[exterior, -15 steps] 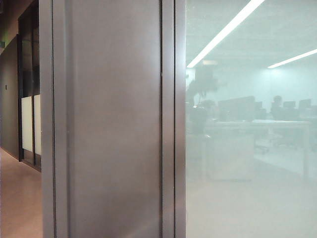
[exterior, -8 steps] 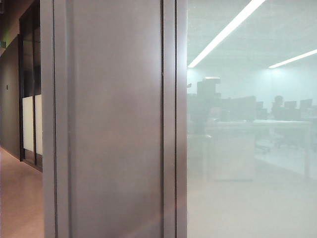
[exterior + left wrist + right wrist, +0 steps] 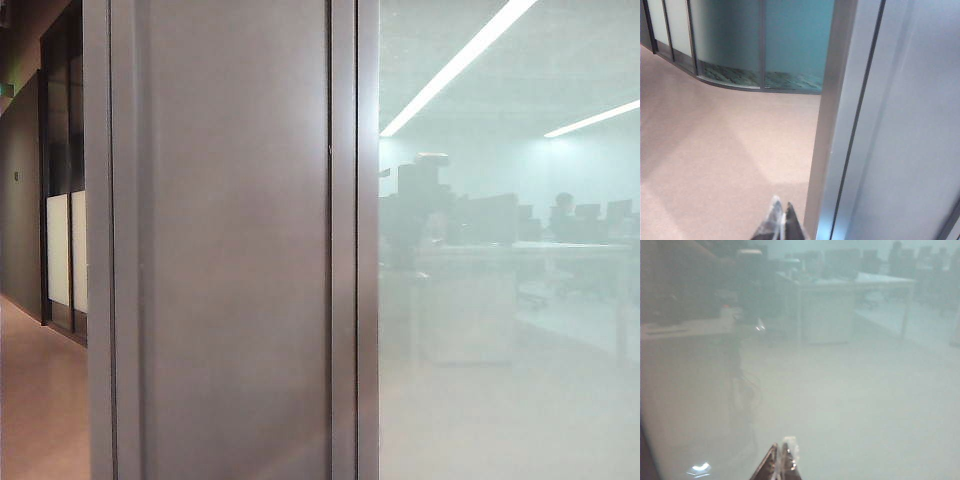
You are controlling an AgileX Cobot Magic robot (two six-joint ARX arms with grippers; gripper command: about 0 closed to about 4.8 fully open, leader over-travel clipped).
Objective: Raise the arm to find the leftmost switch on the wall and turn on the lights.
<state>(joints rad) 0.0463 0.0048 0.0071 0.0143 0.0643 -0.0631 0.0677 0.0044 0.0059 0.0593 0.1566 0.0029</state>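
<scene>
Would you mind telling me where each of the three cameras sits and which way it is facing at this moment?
Exterior view: off the arms, facing the grey wall with frosted glass beside it; the arm shows only as a hazy silhouette in the glass.
Left wrist view: on the left arm, looking down the wall to the floor; the left tool tips show, shut.
Right wrist view: on the right arm, facing the frosted glass; the right tool tips show, shut.
Shared: exterior and left wrist views both show the wall.

We are in an office building; behind the frosted glass sheet (image 3: 500,350) we make out desks (image 3: 520,255) with dark monitors (image 3: 480,218) under long ceiling strip lights (image 3: 455,65); a corridor (image 3: 40,400) with glazed partitions (image 3: 730,45) runs past the grey wall (image 3: 235,240)
</scene>
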